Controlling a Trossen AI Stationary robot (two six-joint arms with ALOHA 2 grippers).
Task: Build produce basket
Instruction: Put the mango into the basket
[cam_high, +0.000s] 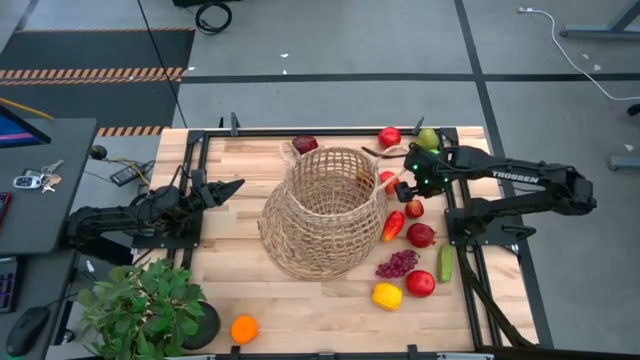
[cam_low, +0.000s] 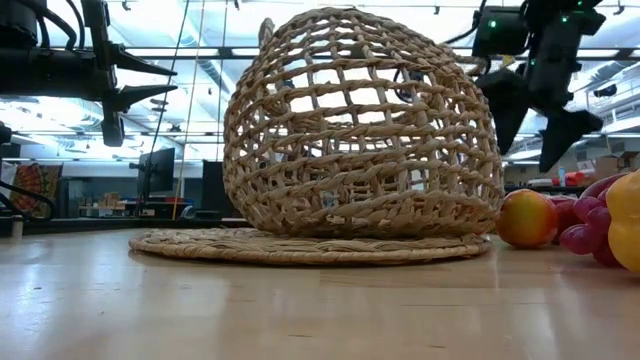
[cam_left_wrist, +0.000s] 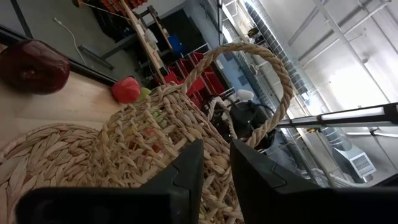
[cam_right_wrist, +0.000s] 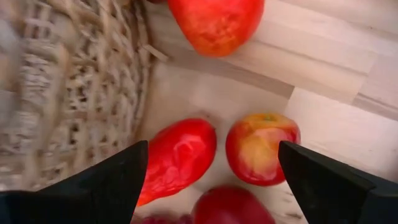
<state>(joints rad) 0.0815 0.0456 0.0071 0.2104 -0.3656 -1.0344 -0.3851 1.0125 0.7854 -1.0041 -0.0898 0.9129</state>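
The tan wicker basket stands on a round woven mat mid-table. The produce lies around it, mostly on its right: a red pepper, red apples, a dark apple, grapes, a cucumber, a yellow bell pepper. A pear and two apples lie at the far edge. An orange lies near left. My right gripper hangs open above the red pepper and an apple, pointing down, touching nothing. My left gripper waits part open, left of the basket.
A potted green plant stands at the near left corner. Dark metal rails run along the table's left, far and right sides. Bare wood lies in front of the basket.
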